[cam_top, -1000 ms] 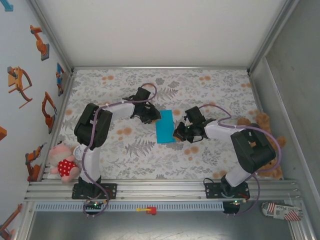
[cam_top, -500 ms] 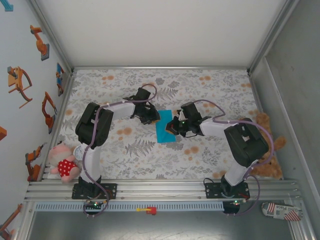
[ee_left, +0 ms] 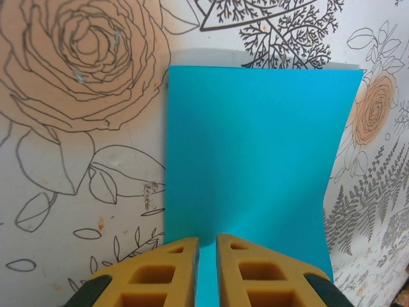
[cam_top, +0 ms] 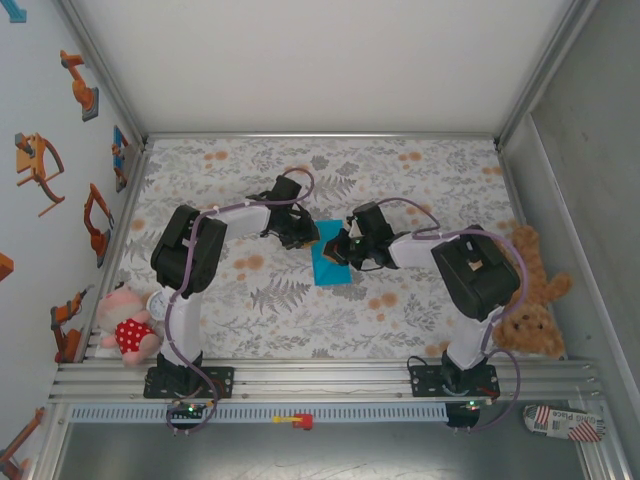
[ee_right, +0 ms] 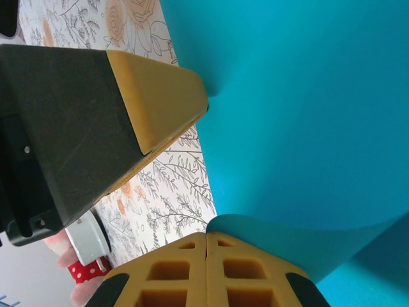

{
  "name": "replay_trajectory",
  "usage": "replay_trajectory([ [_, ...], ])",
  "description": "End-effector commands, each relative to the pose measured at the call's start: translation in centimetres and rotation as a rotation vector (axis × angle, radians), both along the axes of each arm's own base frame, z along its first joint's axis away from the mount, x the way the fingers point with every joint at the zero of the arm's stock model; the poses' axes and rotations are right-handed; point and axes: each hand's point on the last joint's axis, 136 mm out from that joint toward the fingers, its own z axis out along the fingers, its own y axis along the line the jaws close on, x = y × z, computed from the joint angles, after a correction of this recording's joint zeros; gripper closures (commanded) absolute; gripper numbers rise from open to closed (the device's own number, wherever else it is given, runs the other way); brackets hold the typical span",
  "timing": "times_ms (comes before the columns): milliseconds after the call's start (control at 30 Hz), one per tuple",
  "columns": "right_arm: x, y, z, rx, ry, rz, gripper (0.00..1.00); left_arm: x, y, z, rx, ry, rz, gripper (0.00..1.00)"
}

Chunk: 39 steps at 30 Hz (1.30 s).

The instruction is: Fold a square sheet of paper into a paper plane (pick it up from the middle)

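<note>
Sheet [cam_top: 330, 268], turquoise, folded to a narrow rectangle, lies mid-counter [cam_top: 430, 180]. Left pincer [ee_left: 208, 242], nearly clenched, presses it flat from the left side. Right pincer [ee_right: 206, 238] grasps a lifted flap edge. Judgement: carry flap over slowly, align corners, hold left pin firm against sliding.

Table under a floral tablecloth [cam_top: 420, 175]: white cloth, grey leaf prints, orange roses. Plain white back wall [cam_top: 320, 60] at 12 o'clock, evenly lit. Pale left wall [cam_top: 40, 100] at 9 o'clock, with orange robot-arm stickers [cam_top: 80, 88]. Grey matte side panel [cam_top: 600, 150] at 3 o'clock. Silver aluminium corner posts [cam_top: 100, 65] run up at 11 and 1 o'clock. Slotted aluminium rail [cam_top: 320, 380] across 6 o'clock, grey floor strip [cam_top: 380, 450] below it. Pink plush toy in a red polka-dot dress [cam_top: 128, 325] at 8 o'clock. Brown teddy bear [cam_top: 530, 320] at 4 o'clock. Striped printed packet [cam_top: 565, 422] at 5 o'clock.
</note>
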Motion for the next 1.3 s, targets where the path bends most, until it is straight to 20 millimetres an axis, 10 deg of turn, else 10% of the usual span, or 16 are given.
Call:
replay_trajectory([
  [0,1.0,0.9,0.5,0.007,-0.037,-0.008,1.0,-1.0,1.2,-1.9,0.072,0.051,-0.011,0.83],
  [1267,0.6,1.0,-1.4,-0.068,-0.038,0.042,1.0,-1.3,1.3,-2.1,0.07,0.064,-0.007,0.84],
])
